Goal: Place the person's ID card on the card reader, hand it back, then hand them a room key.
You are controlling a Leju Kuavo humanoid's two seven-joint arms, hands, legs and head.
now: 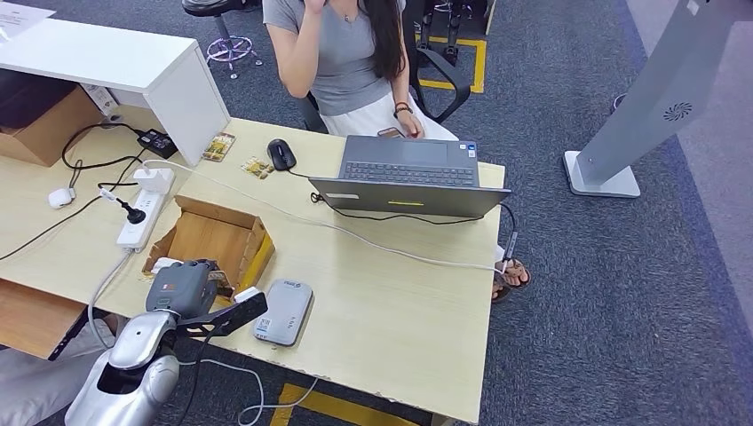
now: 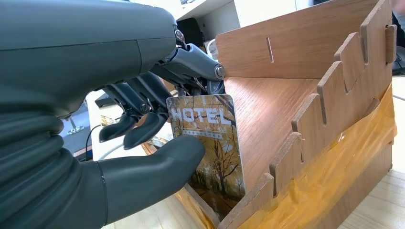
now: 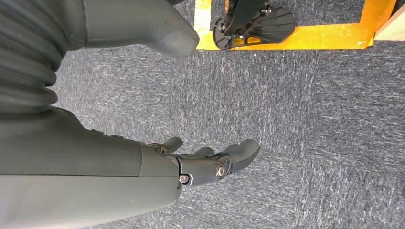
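My left hand (image 1: 182, 284) reaches into the open wooden box (image 1: 213, 238) at the table's near left. In the left wrist view the thumb and fingers (image 2: 143, 126) pinch a room key card (image 2: 210, 143) printed "MOTEL" with autumn trees; its lower edge stands inside the box (image 2: 296, 90). The grey card reader (image 1: 284, 311) lies flat just right of that hand, with nothing on it. Two similar cards (image 1: 219, 146) (image 1: 257, 167) lie on the table near the mouse. My right hand (image 3: 210, 162) hangs over the carpet, fingers loosely apart, holding nothing. A person (image 1: 346, 53) sits behind the table.
An open laptop (image 1: 408, 173) faces the person, a black mouse (image 1: 281, 153) to its left. A white cable (image 1: 355, 235) crosses the table's middle. A power strip (image 1: 138, 217) with plugs lies left of the box. A white counter (image 1: 133, 71) stands at the far left.
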